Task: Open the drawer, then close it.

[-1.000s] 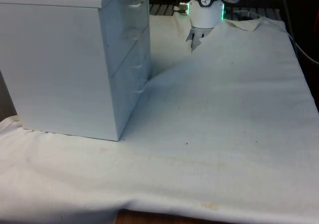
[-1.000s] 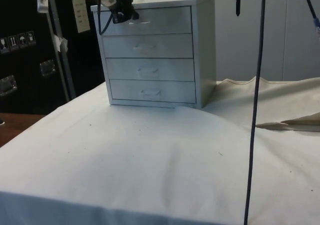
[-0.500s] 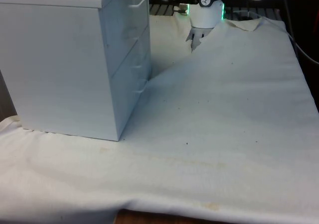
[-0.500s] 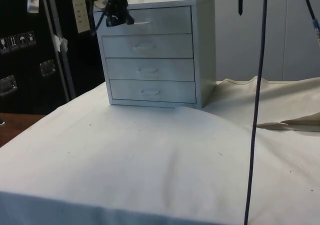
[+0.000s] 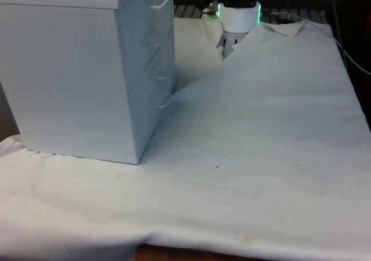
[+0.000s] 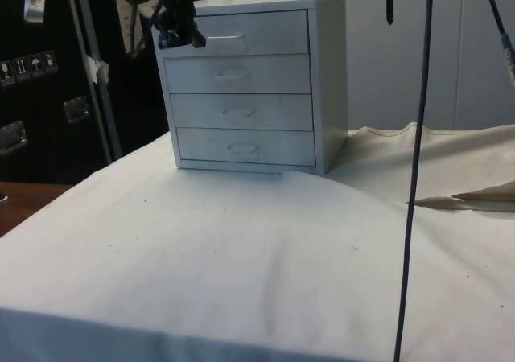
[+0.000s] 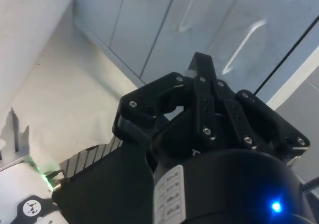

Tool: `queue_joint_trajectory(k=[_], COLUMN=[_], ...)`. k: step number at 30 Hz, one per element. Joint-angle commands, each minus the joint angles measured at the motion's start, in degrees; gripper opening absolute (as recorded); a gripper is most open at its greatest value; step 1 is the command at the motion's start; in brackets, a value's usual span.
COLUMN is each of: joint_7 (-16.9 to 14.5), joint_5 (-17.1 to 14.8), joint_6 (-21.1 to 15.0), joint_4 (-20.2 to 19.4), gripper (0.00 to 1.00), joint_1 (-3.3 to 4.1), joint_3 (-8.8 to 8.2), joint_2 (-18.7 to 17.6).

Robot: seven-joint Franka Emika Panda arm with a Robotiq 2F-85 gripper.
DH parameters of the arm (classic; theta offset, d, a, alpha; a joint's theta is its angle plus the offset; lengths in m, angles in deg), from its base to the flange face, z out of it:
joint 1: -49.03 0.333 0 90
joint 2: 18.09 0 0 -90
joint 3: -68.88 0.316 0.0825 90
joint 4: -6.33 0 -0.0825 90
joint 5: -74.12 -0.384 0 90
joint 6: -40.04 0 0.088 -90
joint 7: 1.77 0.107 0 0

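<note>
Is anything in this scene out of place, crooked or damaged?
Nothing is spilled or damaged. The chest of drawers stands upright, all four drawers shut flush. Only the white cloth is rumpled and folded near the table's far end. The gripper hangs by the top drawer.

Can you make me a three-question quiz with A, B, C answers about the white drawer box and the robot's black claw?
1. Where is the gripper?
A. By the top drawer's front
B. On the cloth
C. By the bottom drawer

2. How many drawers does the chest of drawers have?
A. Two
B. Four
C. Six

3. How do the drawers look?
A. Top one pulled far out
B. All pushed in
C. Bottom one missing

Answers:
1. A, since the side view puts it level with the top drawer, near its handle.
2. B, four fronts stacked in the side view.
3. B, all fronts sit level with the frame.
</note>
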Motion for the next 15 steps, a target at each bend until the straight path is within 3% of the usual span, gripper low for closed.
queue_joint_trajectory(k=[1, 15], joint_7=[0.00, 1.38], joint_5=[-0.80, -2.86], joint_6=[0.52, 1.60], joint_4=[0.23, 1.89], gripper=[0.00, 0.00], joint_1=[0.06, 0.29], joint_3=[0.34, 3.38], joint_2=[0.17, 0.06])
